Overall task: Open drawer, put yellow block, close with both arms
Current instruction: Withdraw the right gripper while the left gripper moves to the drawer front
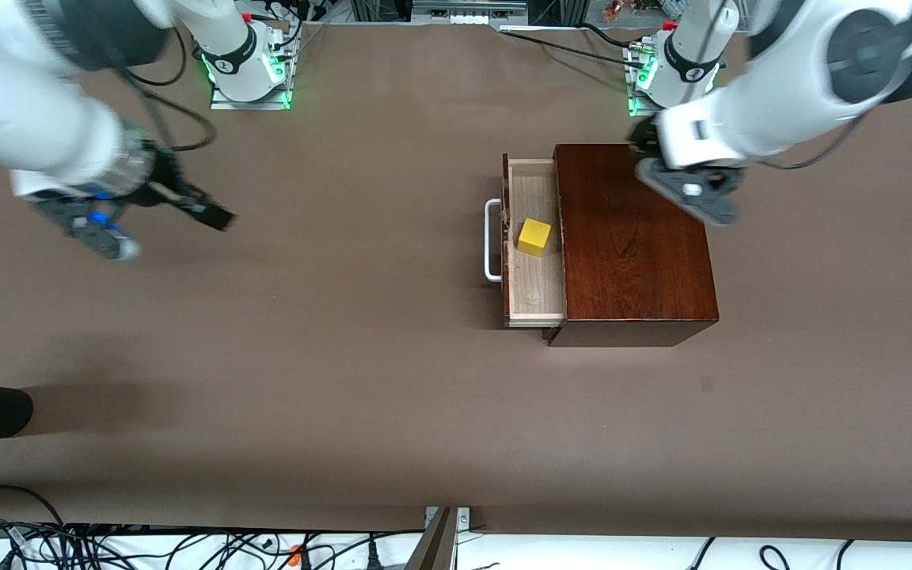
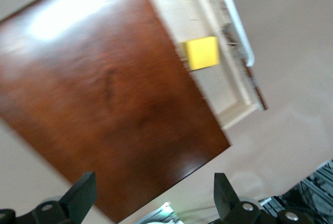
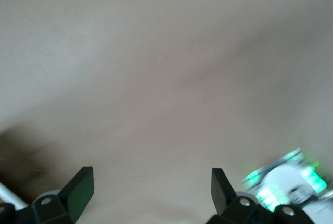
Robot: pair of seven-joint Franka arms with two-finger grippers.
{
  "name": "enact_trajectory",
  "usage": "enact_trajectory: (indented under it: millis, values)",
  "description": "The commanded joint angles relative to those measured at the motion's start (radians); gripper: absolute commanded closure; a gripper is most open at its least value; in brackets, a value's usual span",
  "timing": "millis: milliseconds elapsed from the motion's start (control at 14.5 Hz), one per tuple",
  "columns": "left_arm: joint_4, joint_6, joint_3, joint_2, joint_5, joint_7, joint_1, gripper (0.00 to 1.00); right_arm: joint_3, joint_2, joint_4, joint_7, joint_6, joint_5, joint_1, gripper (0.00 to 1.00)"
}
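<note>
Brown covering is seen across the worktop [image 1: 345,356], on which the reddish-brown wooden box [image 1: 634,237] is set toward the left arm's end, its drawer [image 1: 537,293] pulled out by the white handle [image 1: 492,241] facing the right arm's end. Inside the pale drawer tray the yellow block [image 1: 534,237] is found, resting beside the box's front edge. The left gripper [image 2: 151,198] is held over the box top with fingers spread and nothing grasped, while the right gripper [image 3: 151,193] is held over bare worktop well apart from the drawer, fingers likewise released and empty.

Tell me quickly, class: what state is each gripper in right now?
Left gripper: open, empty, over the wooden box.
Right gripper: open, empty, over bare table.
</note>
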Motion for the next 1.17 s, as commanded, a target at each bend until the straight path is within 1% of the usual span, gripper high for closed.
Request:
enact_trajectory:
  millis: [0, 69, 138, 207, 345, 414, 484, 622, 691, 829, 967, 1105]
  values:
    - [0.055, 0.079, -0.13, 0.092, -0.017, 0.061, 0.001, 0.0, 0.035, -0.07, -0.073, -0.273, 0.026, -0.068, -0.1, 0.0]
    - [0.055, 0.141, -0.167, 0.121, -0.014, 0.102, -0.004, 0.0, 0.053, -0.073, -0.073, -0.362, 0.028, -0.072, -0.161, 0.0]
    - [0.054, 0.2, -0.193, 0.155, -0.006, 0.16, -0.022, 0.0, 0.088, -0.077, -0.073, -0.445, 0.036, -0.088, -0.227, 0.0]
    - [0.052, 0.257, -0.203, 0.185, 0.003, 0.228, -0.054, 0.0, 0.145, -0.085, -0.073, -0.506, 0.043, -0.108, -0.3, 0.0]
    - [0.054, 0.366, -0.201, 0.239, 0.053, 0.323, -0.139, 0.0, 0.307, -0.103, -0.075, -0.57, 0.046, -0.147, -0.484, 0.0]
    - [0.052, 0.412, -0.201, 0.268, 0.089, 0.363, -0.172, 0.0, 0.363, -0.106, -0.076, -0.585, 0.046, -0.148, -0.553, 0.0]
    - [0.052, 0.461, -0.201, 0.297, 0.124, 0.407, -0.209, 0.0, 0.397, -0.106, -0.079, -0.605, 0.048, -0.148, -0.604, 0.0]
    - [0.052, 0.557, -0.201, 0.363, 0.213, 0.515, -0.251, 0.0, 0.46, -0.106, -0.081, -0.651, 0.059, -0.15, -0.687, 0.0]
    - [0.048, 0.602, -0.201, 0.392, 0.265, 0.561, -0.268, 0.0, 0.484, -0.106, -0.081, -0.654, 0.056, -0.151, -0.71, 0.0]
    - [0.041, 0.654, -0.201, 0.437, 0.339, 0.578, -0.282, 0.0, 0.488, -0.106, -0.081, -0.645, 0.051, -0.161, -0.711, 0.0]
    - [0.04, 0.674, -0.201, 0.474, 0.42, 0.578, -0.282, 0.0, 0.491, -0.109, -0.079, -0.633, 0.048, -0.162, -0.706, 0.0]
    - [0.031, 0.673, -0.198, 0.486, 0.462, 0.595, -0.277, 0.0, 0.491, -0.109, -0.078, -0.63, 0.048, -0.161, -0.706, 0.0]
